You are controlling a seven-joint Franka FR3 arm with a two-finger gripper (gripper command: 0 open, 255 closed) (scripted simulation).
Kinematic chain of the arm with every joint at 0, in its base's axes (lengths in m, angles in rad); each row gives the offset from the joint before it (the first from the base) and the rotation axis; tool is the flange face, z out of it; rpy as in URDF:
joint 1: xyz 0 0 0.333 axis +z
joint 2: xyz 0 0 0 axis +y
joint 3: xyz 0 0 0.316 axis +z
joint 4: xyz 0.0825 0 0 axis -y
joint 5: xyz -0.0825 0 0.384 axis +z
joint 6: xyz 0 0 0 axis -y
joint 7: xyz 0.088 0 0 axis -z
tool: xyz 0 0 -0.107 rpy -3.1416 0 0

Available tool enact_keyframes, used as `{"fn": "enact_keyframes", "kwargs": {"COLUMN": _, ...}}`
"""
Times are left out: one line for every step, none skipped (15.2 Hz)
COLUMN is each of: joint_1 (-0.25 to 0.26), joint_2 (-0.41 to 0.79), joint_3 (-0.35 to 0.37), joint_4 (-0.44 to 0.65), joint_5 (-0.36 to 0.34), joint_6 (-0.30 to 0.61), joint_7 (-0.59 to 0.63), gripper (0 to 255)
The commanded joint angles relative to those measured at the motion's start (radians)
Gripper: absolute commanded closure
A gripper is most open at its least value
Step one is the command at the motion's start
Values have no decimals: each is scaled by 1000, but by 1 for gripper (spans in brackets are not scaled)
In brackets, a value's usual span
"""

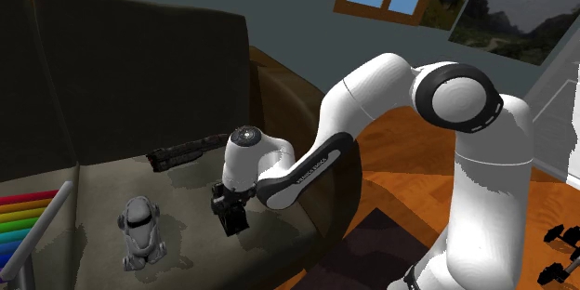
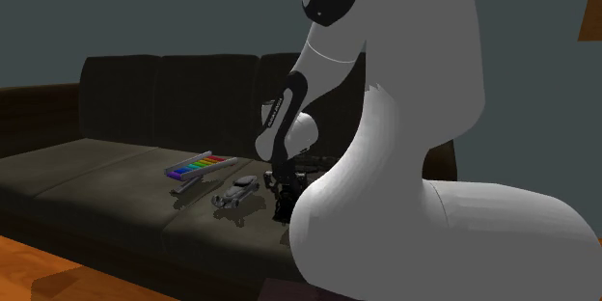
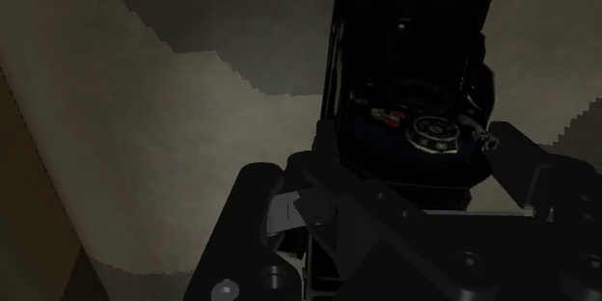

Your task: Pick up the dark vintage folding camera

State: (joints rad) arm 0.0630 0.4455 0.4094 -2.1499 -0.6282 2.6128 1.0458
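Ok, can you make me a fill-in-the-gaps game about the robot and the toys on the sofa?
1. The gripper by the folding camera belongs to a ____ arm.
2. The toy car on the sofa is coloured ____.
3. The xylophone has bars in ____ colours.

Missing words: white, grey, rainbow.
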Motion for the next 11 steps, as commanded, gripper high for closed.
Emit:
{"fn": "enact_keyframes", "kwargs": {"joint_1": -1, "joint_2": 2, "joint_3": -2, "joint_4": 0, "joint_5": 0, "joint_6": 0, "joint_7": -1, "gripper": 255}}
{"fn": "enact_keyframes", "kwargs": {"joint_1": -1, "joint_2": 3, "joint_3": -2, "joint_4": 1, "joint_5": 0, "joint_6": 0, "joint_7": -1, "gripper": 255}}
{"fn": "enact_keyframes", "kwargs": {"joint_1": 0, "joint_2": 3, "joint_3": -2, "joint_4": 1, "joint_5": -1, "joint_6": -1, "joint_7": 0, "gripper": 255}}
{"fn": "enact_keyframes", "kwargs": {"joint_1": 0, "joint_2": 2, "joint_3": -1, "joint_4": 2, "joint_5": 0, "joint_6": -2, "joint_7": 0, "gripper": 255}}
{"fn": "enact_keyframes", "kwargs": {"joint_1": 0, "joint_2": 3, "joint_3": -1, "joint_4": 2, "joint_5": 0, "joint_6": -2, "joint_7": 0, "gripper": 255}}
{"fn": "enact_keyframes", "kwargs": {"joint_1": 0, "joint_2": 4, "joint_3": -2, "joint_4": 0, "joint_5": -2, "joint_6": 0, "joint_7": 1, "gripper": 255}}
{"fn": "enact_keyframes", "kwargs": {"joint_1": -6, "joint_2": -8, "joint_3": 5, "joint_4": -2, "joint_5": 10, "joint_6": -8, "joint_7": -8, "gripper": 255}}
{"fn": "enact_keyframes", "kwargs": {"joint_1": -12, "joint_2": -19, "joint_3": 13, "joint_4": -4, "joint_5": 21, "joint_6": -16, "joint_7": -17, "gripper": 255}}
{"fn": "enact_keyframes", "kwargs": {"joint_1": -17, "joint_2": -31, "joint_3": 21, "joint_4": -6, "joint_5": 33, "joint_6": -24, "joint_7": -27, "gripper": 255}}
{"fn": "enact_keyframes", "kwargs": {"joint_1": -23, "joint_2": -42, "joint_3": 29, "joint_4": -7, "joint_5": 44, "joint_6": -32, "joint_7": -36, "gripper": 255}}
{"fn": "enact_keyframes", "kwargs": {"joint_1": -28, "joint_2": -53, "joint_3": 36, "joint_4": -8, "joint_5": 56, "joint_6": -41, "joint_7": -45, "gripper": 255}}
